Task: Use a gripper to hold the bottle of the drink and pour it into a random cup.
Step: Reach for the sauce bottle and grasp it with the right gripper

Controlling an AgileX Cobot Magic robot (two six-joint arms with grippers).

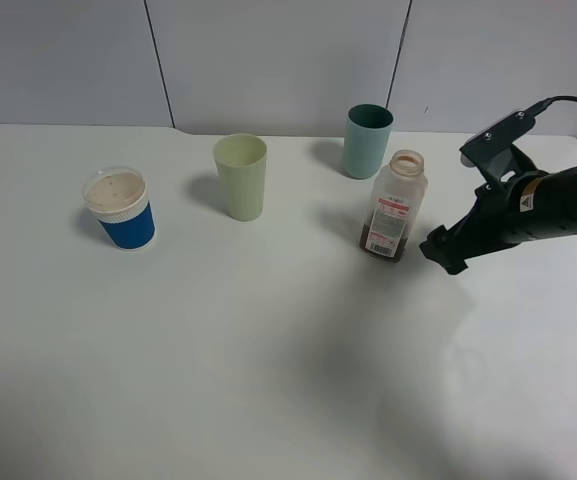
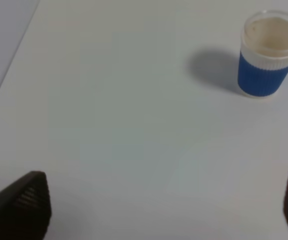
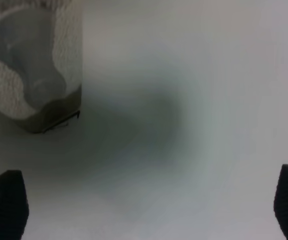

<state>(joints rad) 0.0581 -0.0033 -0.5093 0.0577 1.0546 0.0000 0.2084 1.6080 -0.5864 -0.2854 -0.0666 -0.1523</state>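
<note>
The bottle (image 1: 395, 205) stands upright on the white table, clear with a pinkish open neck and a white label; a little dark brown drink (image 1: 383, 243) lies at its bottom. My right gripper (image 1: 440, 252) is open, just right of the bottle's base and apart from it. In the right wrist view the bottle (image 3: 31, 65) is blurred and close, off to one side of the open fingertips (image 3: 6, 205). Three cups stand behind: pale green (image 1: 241, 176), teal (image 1: 367, 140), and blue with a white rim (image 1: 120, 209). My left gripper (image 2: 163, 210) is open over bare table, with the blue cup (image 2: 267, 54) ahead of it.
The white table (image 1: 218, 350) runs to a grey panelled wall at the back. The left arm is out of the exterior view.
</note>
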